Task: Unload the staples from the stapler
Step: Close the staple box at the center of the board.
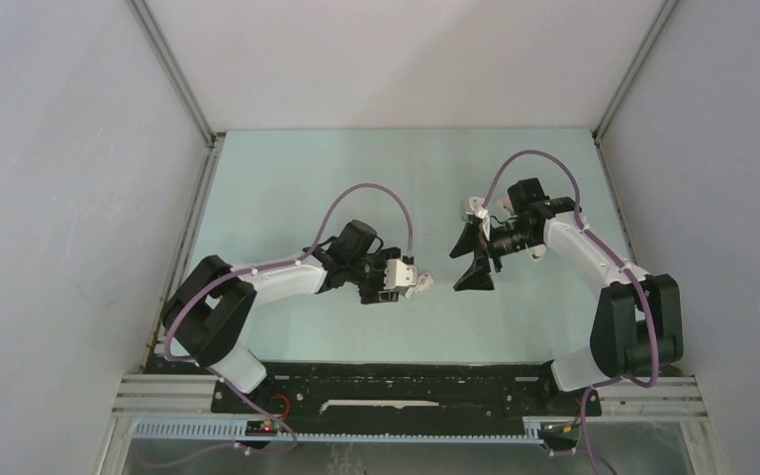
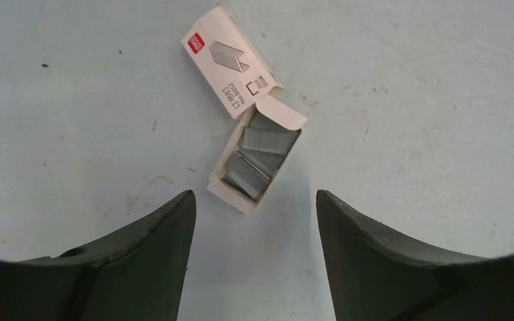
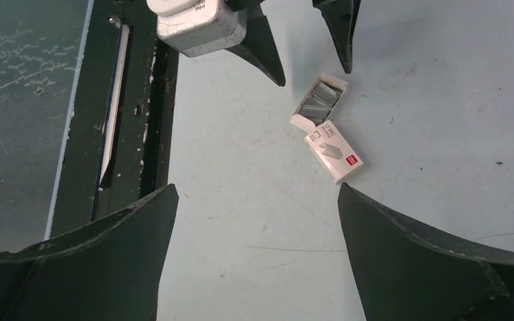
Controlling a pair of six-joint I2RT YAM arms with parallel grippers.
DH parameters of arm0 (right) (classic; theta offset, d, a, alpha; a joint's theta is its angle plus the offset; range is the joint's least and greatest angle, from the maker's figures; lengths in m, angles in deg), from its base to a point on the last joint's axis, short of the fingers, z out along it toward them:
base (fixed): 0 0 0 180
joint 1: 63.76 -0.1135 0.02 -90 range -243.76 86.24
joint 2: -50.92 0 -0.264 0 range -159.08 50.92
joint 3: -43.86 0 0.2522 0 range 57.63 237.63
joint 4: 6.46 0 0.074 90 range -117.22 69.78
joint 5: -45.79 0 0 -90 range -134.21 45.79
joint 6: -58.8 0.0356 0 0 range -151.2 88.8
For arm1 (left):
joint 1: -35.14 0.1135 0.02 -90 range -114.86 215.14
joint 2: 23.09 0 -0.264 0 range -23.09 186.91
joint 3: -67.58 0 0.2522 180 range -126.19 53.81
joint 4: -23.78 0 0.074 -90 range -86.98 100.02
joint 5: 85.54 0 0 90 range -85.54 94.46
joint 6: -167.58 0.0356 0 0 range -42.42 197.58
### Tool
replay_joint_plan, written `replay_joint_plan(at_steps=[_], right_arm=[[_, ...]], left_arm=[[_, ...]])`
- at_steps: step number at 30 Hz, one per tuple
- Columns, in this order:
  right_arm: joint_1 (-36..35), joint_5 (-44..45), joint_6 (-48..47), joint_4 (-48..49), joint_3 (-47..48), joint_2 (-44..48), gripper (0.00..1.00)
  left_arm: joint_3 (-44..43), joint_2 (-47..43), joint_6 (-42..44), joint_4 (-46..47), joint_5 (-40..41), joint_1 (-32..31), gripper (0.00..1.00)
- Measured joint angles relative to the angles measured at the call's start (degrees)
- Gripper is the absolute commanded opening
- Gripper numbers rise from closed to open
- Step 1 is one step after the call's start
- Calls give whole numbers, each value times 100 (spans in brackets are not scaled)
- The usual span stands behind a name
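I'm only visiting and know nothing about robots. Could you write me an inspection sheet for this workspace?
Surface: pale green table, scuffed and speckled.
Job's things: grey staples in strips, lying inside the box; no stapler seen.
Clutter: small white-and-red box, slid open.
Pincers: left pincer open over the box, holding nothing; right pincer open wide, empty.
Cables: purple cables looping over each arm.
Surroundings: plain pale walls; dark rail at the near edge.

Bare table [image 2: 408, 100] rings the box [image 2: 231, 60]; left claw [image 2: 254, 195] hovers over it.
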Motion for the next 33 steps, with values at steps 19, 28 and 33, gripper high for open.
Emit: replay_joint_plan(at_steps=[19, 28, 33], right_arm=[[334, -153, 2, -22, -96, 2, 99], [479, -223, 0, -39, -175, 59, 99], [514, -227, -2, -39, -175, 63, 99]], left_arm=[[-1032, 896, -26, -911, 256, -79, 71], [-1325, 1115, -81, -1132, 315, -229, 55], [-1408, 1178, -192, -1255, 315, -284, 40]])
